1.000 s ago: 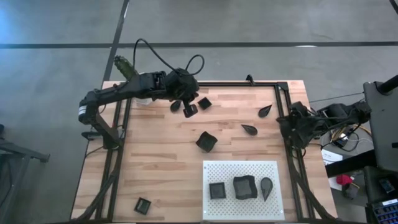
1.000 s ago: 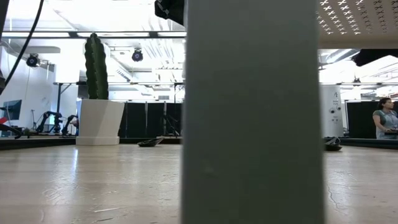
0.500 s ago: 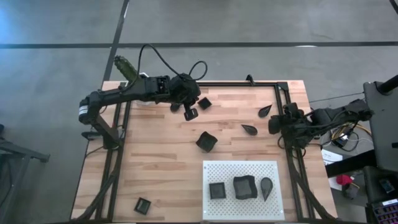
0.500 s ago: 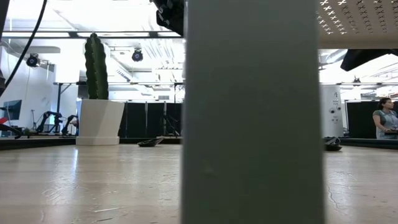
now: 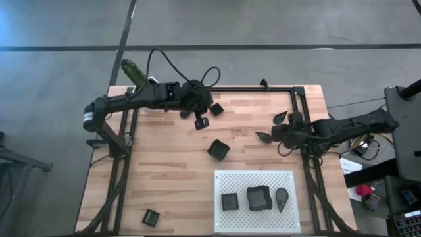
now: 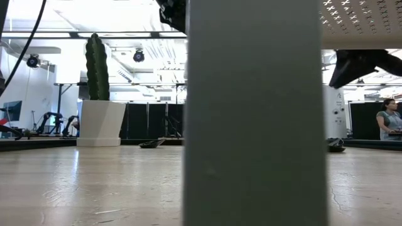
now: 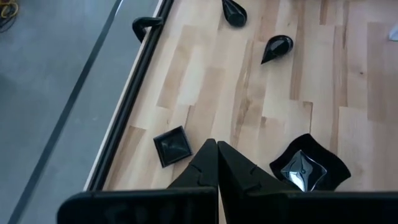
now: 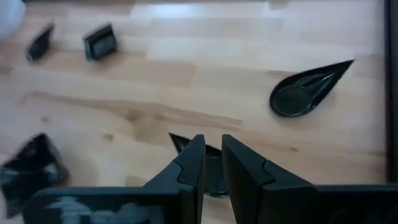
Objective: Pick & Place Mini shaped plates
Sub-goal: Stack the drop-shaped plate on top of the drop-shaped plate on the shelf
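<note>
The mini shaped plates are small black dishes on the wooden table. A teardrop plate (image 5: 264, 137) lies at the right, partly hidden behind my right gripper's fingers in the right wrist view (image 8: 208, 177). A second teardrop (image 5: 281, 117) lies beyond it. A wavy-edged square (image 5: 218, 149) sits mid-table and a small square (image 5: 216, 108) at the far side. My right gripper (image 5: 276, 135) hovers just over the first teardrop, its fingers a narrow gap apart (image 8: 213, 149) with nothing between them. My left gripper (image 5: 202, 122) hangs shut (image 7: 216, 152) above the table beside the far square (image 7: 173, 146).
A white perforated board (image 5: 256, 178) at the near right carries a square, a wavy and a teardrop plate. Another square plate (image 5: 151, 217) lies near left. A white pot with a cactus (image 6: 100, 119) stands far left. A grey post (image 6: 254, 113) blocks the low view.
My right gripper has travelled from the table's right edge toward the centre and downward, rolling as it went. It now stands over the teardrop plate. No plate has moved.
</note>
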Controlling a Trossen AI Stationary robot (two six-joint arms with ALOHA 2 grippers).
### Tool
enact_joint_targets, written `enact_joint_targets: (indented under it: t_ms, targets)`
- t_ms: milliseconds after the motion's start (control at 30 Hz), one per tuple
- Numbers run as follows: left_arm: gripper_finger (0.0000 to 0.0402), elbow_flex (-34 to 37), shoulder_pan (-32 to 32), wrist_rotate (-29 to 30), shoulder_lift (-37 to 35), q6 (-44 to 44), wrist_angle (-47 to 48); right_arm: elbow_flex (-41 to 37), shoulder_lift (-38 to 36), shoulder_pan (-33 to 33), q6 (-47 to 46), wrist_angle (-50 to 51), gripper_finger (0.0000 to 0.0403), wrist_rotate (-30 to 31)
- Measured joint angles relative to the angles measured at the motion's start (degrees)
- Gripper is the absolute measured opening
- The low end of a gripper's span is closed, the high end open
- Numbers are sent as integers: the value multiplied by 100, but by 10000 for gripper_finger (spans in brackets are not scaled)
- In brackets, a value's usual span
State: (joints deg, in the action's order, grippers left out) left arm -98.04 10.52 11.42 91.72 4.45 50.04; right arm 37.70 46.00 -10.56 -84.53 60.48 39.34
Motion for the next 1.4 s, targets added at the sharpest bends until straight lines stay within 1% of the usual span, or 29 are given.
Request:
enact_joint_targets:
  t_ms: [233, 467, 633, 767, 867, 1000, 1233, 1400]
  targets:
    - [0, 5, -166, 0, 0, -424, -2, -299, 185, 337, -220, -142, 52, -141]
    - [0, 83, -576, -2, 0, -624, 3, -744, 222, 468, 52, -978, 52, -796]
    - [0, 83, -882, -2, 0, -640, -7, -969, 216, 507, -164, -1031, 52, -1094]
    - [0, 83, -1049, -2, 0, -640, -58, -1168, 314, 525, -289, -1065, 52, -1212]
    - [0, 83, -1112, -2, 0, -643, -75, -1261, 403, 524, -301, -1344, 52, -1336]
    - [0, 83, -1134, 0, 0, -633, -161, -1347, 539, 526, -250, -1631, 52, -1389]
    - [0, 83, -1131, 18, 0, -599, -190, -1394, 758, 537, -243, -1639, 52, -1273]
    - [0, 83, -1133, 18, 0, -584, -205, -1398, 891, 537, -234, -1664, 69, -1234]
